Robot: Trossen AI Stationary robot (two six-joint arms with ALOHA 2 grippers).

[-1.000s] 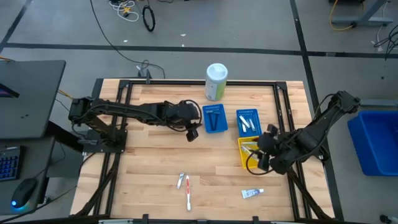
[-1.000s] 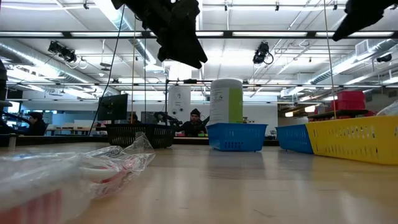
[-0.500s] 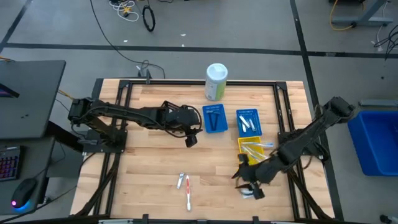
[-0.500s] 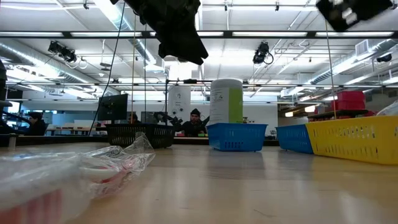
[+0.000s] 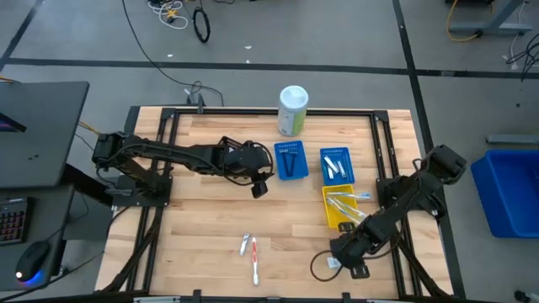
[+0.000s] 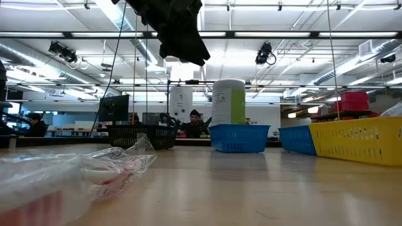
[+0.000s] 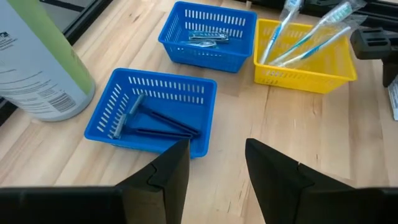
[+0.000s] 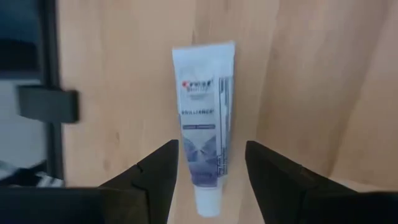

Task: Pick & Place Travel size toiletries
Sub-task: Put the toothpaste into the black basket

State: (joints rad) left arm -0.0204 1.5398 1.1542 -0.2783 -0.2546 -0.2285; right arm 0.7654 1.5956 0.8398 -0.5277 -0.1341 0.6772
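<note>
White toothpaste tube (image 8: 204,130) lay flat on tabletop (image 5: 210,227), near yellow bin (image 5: 337,210). Right claw (image 8: 210,163) hovered over it, fingers apart, tube ungripped. Left claw (image 7: 216,163) open beside razor bin (image 7: 155,112).

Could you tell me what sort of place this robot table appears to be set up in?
Probably a robotics lab or open workshop. The wooden table stands on a bare grey floor with loose cables, the low view shows exposed ceiling ducts, and people sit at desks with a monitor behind.
</note>
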